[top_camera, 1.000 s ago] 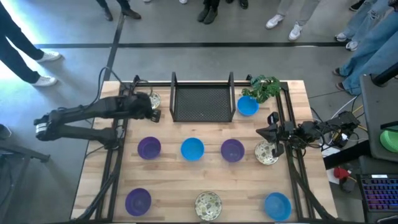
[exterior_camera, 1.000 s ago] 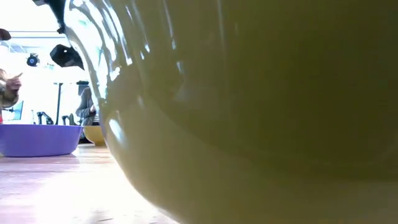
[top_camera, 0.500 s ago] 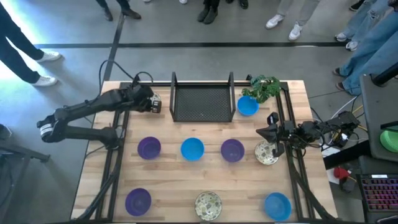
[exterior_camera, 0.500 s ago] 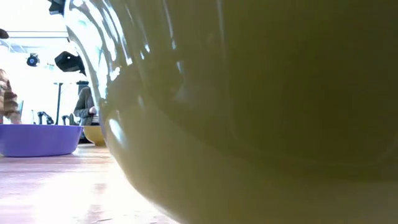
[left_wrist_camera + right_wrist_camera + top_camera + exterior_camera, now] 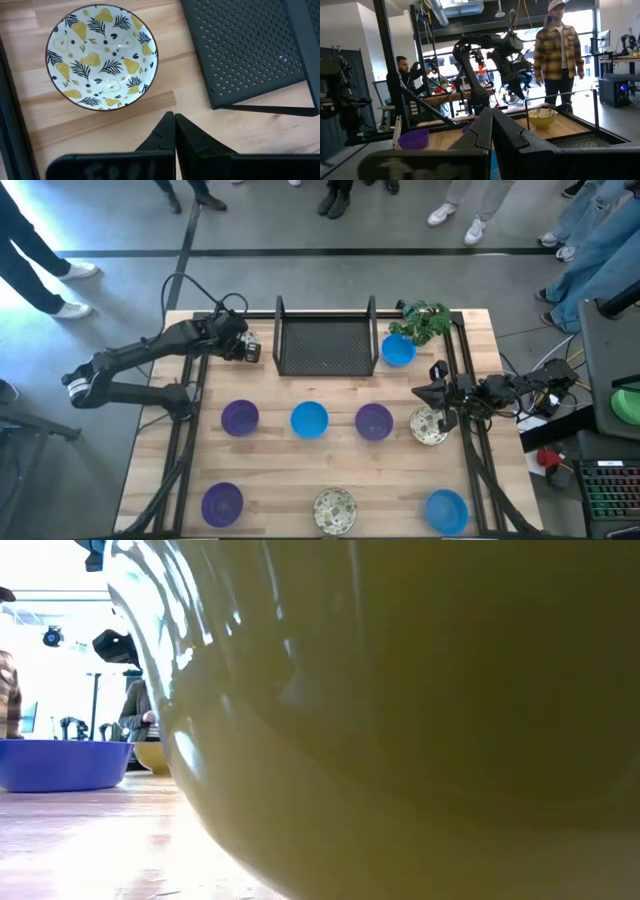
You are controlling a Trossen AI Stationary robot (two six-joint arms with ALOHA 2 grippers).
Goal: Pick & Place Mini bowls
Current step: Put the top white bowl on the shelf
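The mini bowls stand spread over the wooden table (image 5: 270, 460): purple (image 5: 240, 418), blue (image 5: 309, 420), purple (image 5: 374, 421) and cream (image 5: 429, 425) in the middle row. Three more stand along the near edge, and a blue one (image 5: 398, 350) by the plant. A cream bowl with a pear and leaf pattern (image 5: 102, 55) rests on its base at the far left. My left gripper (image 5: 175, 119) hangs shut just beside it, between the bowl and the tray's corner, touching neither. My right gripper (image 5: 437, 383) waits shut above the table's right side.
A black mesh tray (image 5: 324, 345) stands at the far middle, with a green plant (image 5: 425, 320) to its right. Black frame rails (image 5: 188, 420) run along both table sides. One cream bowl's wall (image 5: 400, 740) fills the low view. People stand beyond the far edge.
My left arm has swung toward the table's far edge, bringing its shut gripper up beside the cream bowl next to the tray. The bowls have stayed in place.
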